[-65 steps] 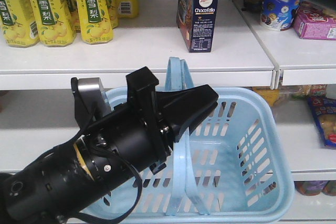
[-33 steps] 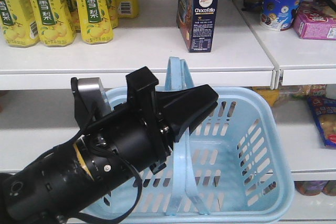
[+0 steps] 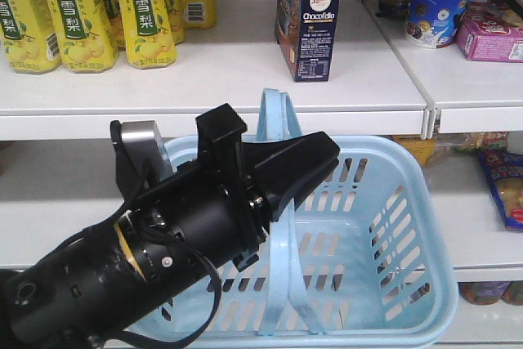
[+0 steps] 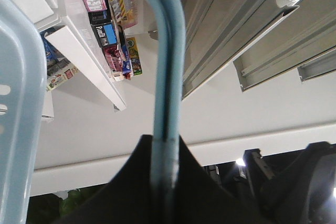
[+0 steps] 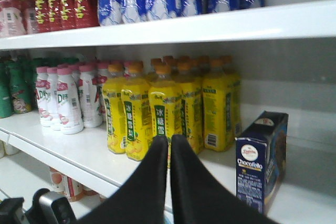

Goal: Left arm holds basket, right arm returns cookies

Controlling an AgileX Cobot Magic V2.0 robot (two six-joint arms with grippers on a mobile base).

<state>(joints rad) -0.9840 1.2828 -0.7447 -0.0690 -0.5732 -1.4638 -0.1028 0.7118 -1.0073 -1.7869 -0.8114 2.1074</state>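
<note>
On the white shelf [image 3: 245,71], the dark blue Chocofello cookie box [image 3: 309,18] stands upright all by itself. Nothing is touching it. So the cookies look like they are already back where they belong.

Below that shelf, the left claw [image 3: 306,165] holds up the light blue basket [image 3: 409,284]. In the left wrist view, the claw's two black halves are pressed tight on one of the basket's thin blue handles [image 4: 169,77], so its grip is closed on the handle. From the front view, I can see nothing lying inside the basket, though the big black left arm [image 3: 147,259] hides part of it.

The right claw [image 5: 169,153] shows only in its own wrist view. Its two black fingers [image 5: 149,182] sit right beside each other with only a thin line between them, and nothing is held there. The cookie box is off to the right of this claw and farther back, well apart from it. Straight ahead of the claw, past its tips, are yellow drink bottles [image 5: 163,111], and pink-capped white bottles [image 5: 65,100] stand to the left of those.

I think the putting-back step is finished, or very nearly. What is left is small: the right arm should stay away from the box so it does not get knocked over, and the left claw should hold the basket steady.
</note>
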